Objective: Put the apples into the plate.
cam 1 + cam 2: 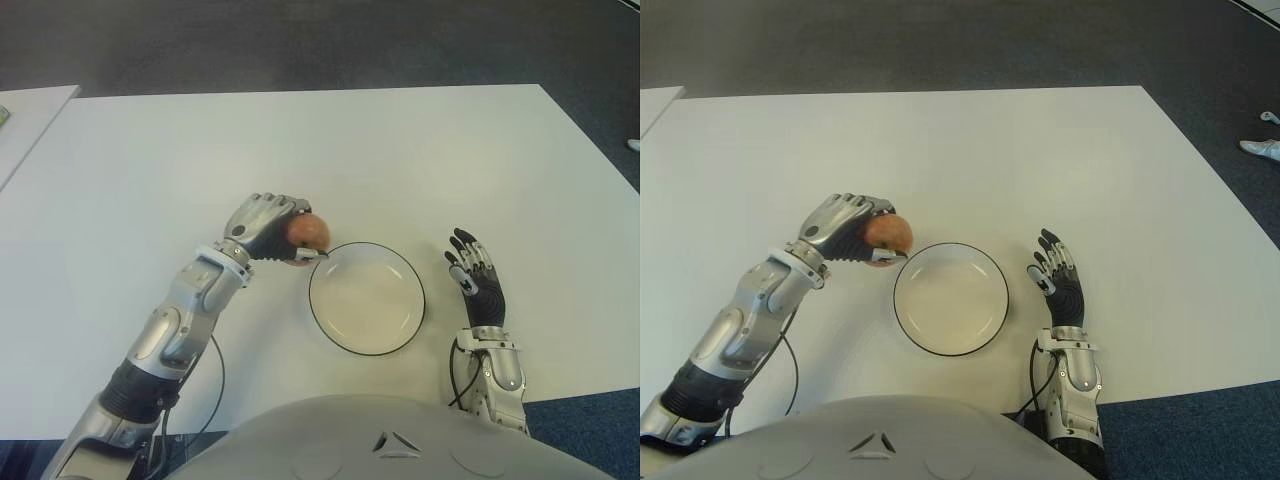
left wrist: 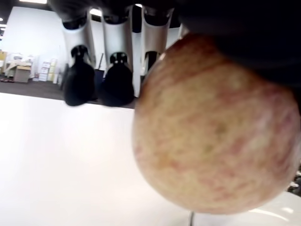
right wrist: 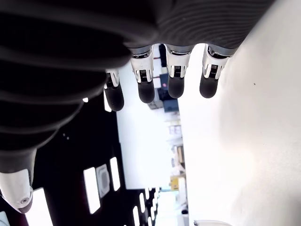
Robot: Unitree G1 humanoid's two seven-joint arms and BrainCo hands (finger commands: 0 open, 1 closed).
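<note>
My left hand [image 1: 275, 232] is shut on a red-yellow apple [image 1: 308, 236], holding it just left of the rim of the white plate [image 1: 367, 300] with a dark edge. The apple [image 2: 216, 127] fills the left wrist view, with curled fingers [image 2: 80, 84] behind it. Nothing lies in the plate. My right hand [image 1: 472, 268] shows to the right of the plate with its fingers [image 3: 146, 84] straight and spread, holding nothing.
The white table [image 1: 300, 150] stretches wide around the plate. A second white surface [image 1: 25, 115] stands at the far left. Dark floor lies beyond the table's far edge. A black cable [image 1: 215, 385] hangs by my left arm.
</note>
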